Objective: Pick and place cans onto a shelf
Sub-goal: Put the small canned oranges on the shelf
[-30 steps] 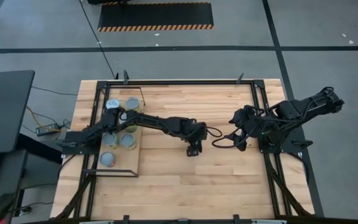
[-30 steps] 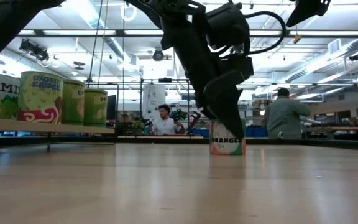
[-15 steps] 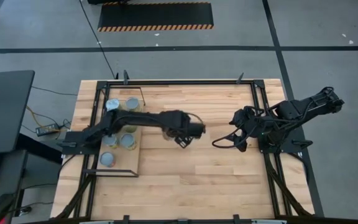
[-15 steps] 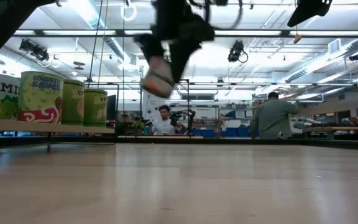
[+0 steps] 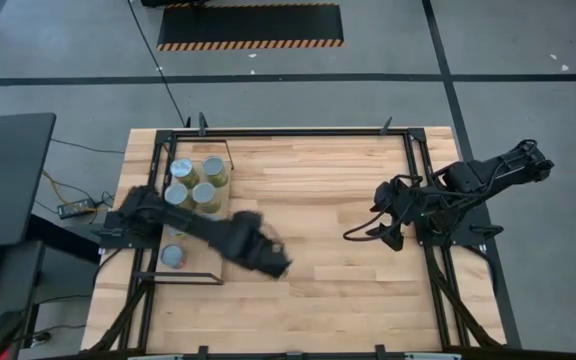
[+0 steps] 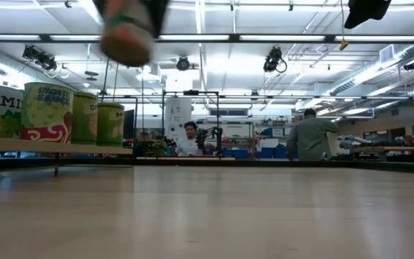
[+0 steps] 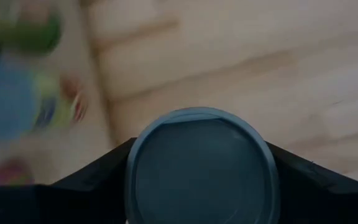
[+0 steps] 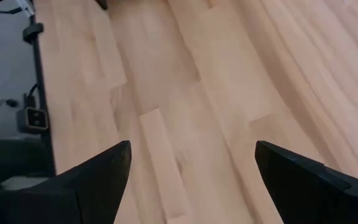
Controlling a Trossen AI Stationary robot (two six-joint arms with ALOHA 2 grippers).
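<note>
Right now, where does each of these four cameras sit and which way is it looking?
High view: overhead, straight down on the table, shelf and both arms.
Low view: table height, looking level into the room; held can at top.
Left wrist view: on the left arm, looking down past its fingers at that can's lid.
Right wrist view: right arm, open right gripper over bare wood.
Shared: the shelved cans.

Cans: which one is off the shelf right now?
The can clamped in the left gripper, carried above the table. The other cans stand on the shelf.
</note>
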